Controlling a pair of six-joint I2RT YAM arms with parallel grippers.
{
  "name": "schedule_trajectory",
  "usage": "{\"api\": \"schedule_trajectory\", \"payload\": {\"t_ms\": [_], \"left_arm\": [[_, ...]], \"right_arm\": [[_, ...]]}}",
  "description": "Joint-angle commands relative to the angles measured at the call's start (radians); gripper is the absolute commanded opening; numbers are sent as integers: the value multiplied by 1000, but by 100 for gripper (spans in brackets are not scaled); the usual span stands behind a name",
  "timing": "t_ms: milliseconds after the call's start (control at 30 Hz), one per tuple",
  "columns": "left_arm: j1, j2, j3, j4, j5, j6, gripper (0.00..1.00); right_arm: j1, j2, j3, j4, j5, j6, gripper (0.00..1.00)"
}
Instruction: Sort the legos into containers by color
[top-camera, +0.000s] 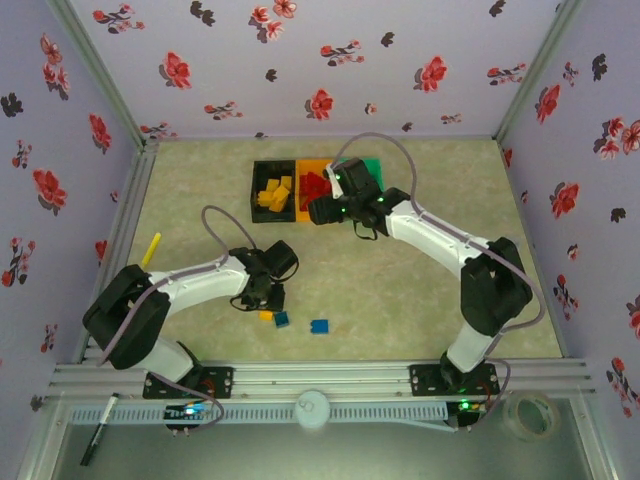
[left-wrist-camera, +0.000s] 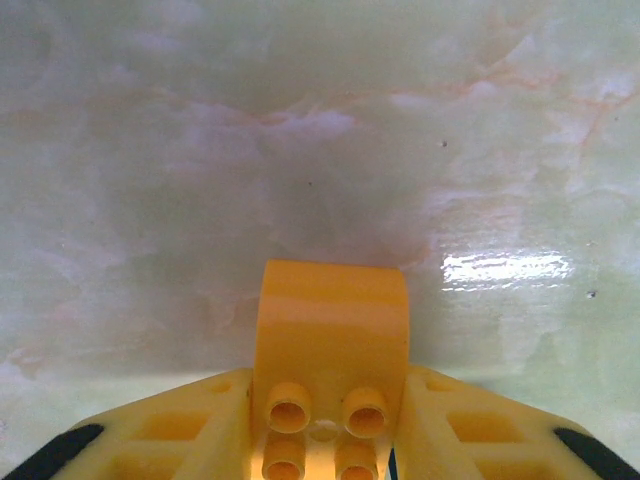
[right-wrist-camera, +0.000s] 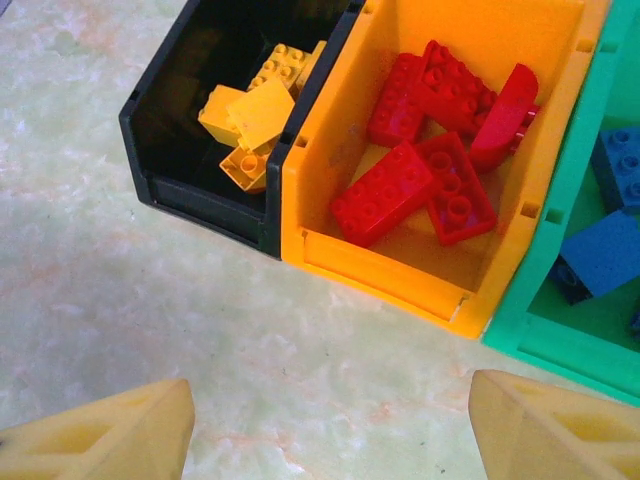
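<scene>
My left gripper (left-wrist-camera: 328, 400) is closing on a yellow-orange lego (left-wrist-camera: 333, 320), studs facing the camera, low over the table. From above, that gripper (top-camera: 264, 298) sits near the front with two blue legos (top-camera: 283, 319) (top-camera: 319, 326) just to its right. The containers stand in a row: the black bin (right-wrist-camera: 200, 205) holds yellow legos (right-wrist-camera: 255, 115), the orange bin (right-wrist-camera: 380, 275) holds red legos (right-wrist-camera: 385, 190), and the green bin (right-wrist-camera: 530, 330) holds blue legos (right-wrist-camera: 605, 250). My right gripper (right-wrist-camera: 330, 430) hangs open over bare table in front of the orange bin, nothing between its fingers.
A yellow stick (top-camera: 150, 250) lies by the left wall. On the rail in front are a black marker (top-camera: 98, 430), a white round knob (top-camera: 313, 408) and a tape roll (top-camera: 530, 415). Floral walls close in three sides.
</scene>
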Motion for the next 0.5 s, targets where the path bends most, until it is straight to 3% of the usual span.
{"api": "schedule_trajectory", "payload": {"t_ms": [0,233,467], "left_arm": [[-8,19,20,-26,-26,-5,35],[11,23,80,-63,-78,25,33],[94,48,224,-92,-147,116,33]], "right_arm": [[-7,-42,-20,11,26,13,73],[-8,-61,-36,9,40,10,73],[-8,-82,-56,9,61,10,74]]}}
